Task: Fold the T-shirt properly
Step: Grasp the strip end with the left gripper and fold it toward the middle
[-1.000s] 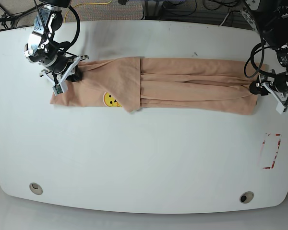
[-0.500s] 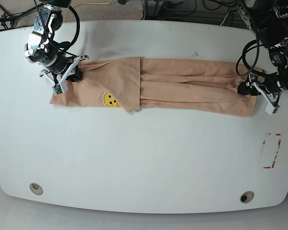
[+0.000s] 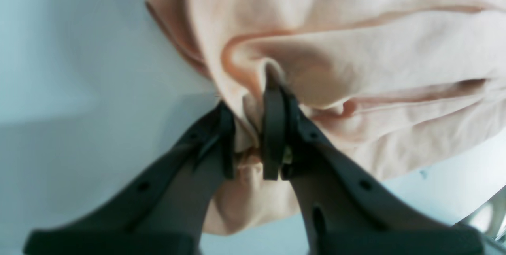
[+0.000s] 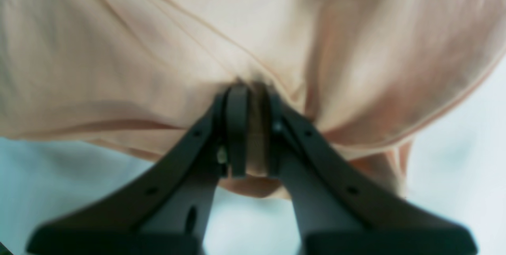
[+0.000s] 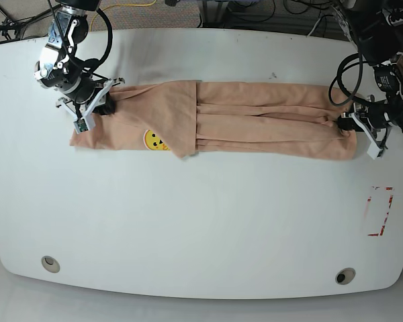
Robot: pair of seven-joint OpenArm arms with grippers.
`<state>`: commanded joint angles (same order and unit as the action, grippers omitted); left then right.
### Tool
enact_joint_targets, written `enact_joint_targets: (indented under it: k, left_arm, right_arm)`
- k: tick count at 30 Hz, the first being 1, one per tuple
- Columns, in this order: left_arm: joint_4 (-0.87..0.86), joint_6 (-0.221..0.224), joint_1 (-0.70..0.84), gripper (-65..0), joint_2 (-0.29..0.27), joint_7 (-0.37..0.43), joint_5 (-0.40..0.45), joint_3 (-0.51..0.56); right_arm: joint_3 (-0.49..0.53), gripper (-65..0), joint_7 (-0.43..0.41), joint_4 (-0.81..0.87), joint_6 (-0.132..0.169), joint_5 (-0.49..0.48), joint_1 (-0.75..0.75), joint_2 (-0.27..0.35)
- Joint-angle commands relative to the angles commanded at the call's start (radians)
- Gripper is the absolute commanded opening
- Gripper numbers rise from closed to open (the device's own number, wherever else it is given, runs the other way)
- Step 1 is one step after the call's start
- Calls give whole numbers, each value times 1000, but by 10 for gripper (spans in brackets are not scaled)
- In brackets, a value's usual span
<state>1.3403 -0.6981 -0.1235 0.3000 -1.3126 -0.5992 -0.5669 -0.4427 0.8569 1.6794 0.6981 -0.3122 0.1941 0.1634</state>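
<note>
The peach-pink T-shirt lies as a long folded band across the far half of the white table, its yellow emoji print near the left end. My left gripper is at the band's right end, shut on a bunched edge of the T-shirt; cloth is pinched between the left gripper's fingers. At the left end my right gripper is shut on the T-shirt too, with a fold squeezed in the right gripper.
A red-outlined rectangle is marked on the table at the right. Two round holes sit near the front edge. Cables and stands lie beyond the far edge.
The left arm has moved inward and slightly up along the right end of the band, its gripper now closed on the cloth. The right arm has barely moved.
</note>
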Motion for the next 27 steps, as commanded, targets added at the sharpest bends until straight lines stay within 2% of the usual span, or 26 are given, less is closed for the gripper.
enact_joint_targets:
  k: [4, 9, 13, 18, 21, 25, 27]
  left_arm:
    - [140, 0, 31, -611, 0, 0, 0, 37]
    - [322, 0, 63, -611, -2, -5, -5, 133]
    - [466, 0, 98, -611, -2, -6, -5, 242]
    - [568, 0, 123, -610, -3, -6, -6, 394]
    - [591, 0, 124, -610, -34, -6, -6, 480]
    - [588, 0, 124, -610, -72, -6, -6, 537]
    - [588, 0, 124, -608, -112, -6, 0, 566]
  right_arm:
    - [0, -577, 0, 0, 0, 0, 0, 0]
    - [0, -577, 0, 0, 0, 0, 0, -2]
    - [2, -577, 0, 0, 0, 0, 0, -2]
    - [2, -577, 0, 0, 0, 0, -2, -2]
    - [2, -577, 0, 0, 0, 2, -2, -2]
    - [2, -577, 0, 0, 0, 2, -3, -2]
    - [2, -577, 0, 0, 0, 2, -6, -2]
